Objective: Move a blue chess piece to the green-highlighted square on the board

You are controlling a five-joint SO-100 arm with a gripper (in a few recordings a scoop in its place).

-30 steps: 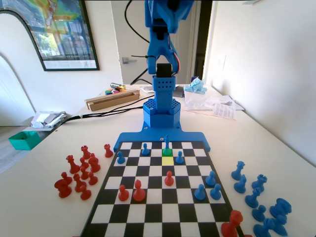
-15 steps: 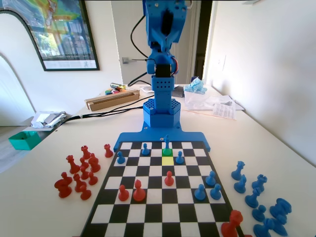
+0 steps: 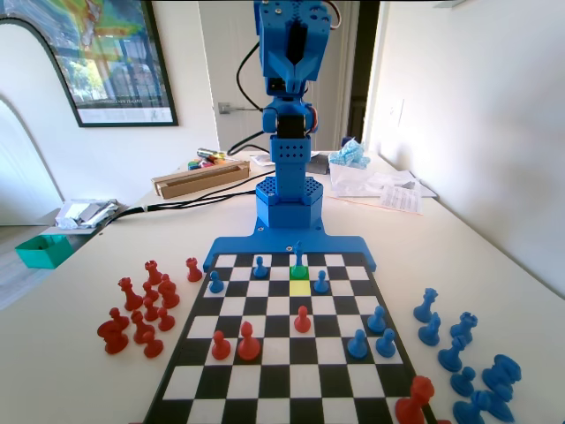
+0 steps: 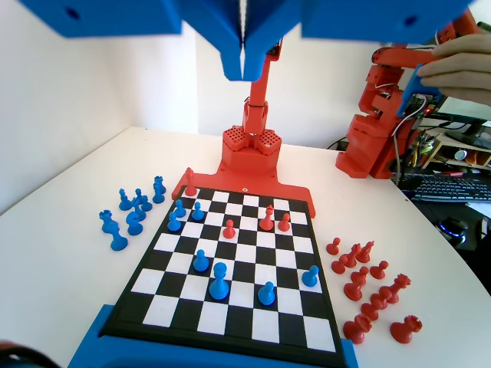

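A blue chess piece (image 3: 298, 259) is seen standing on the green-highlighted square (image 3: 299, 273), second-farthest row of the board (image 3: 265, 389), just beyond the yellow square (image 3: 300, 288). Placement is judged done. The gripper (image 4: 243, 65) is raised high above the board, jaws pressed together, nothing held. No legible writing is found.

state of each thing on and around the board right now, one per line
pincer: raised high above the board, jaws shut, empty
blue chess piece: upright on the green-highlighted square
yellow square: vacant
board: flat, red and blue pieces standing on it
captured red pieces: grouped off the board, fixed view's left
captured blue pieces: grouped off the board, right
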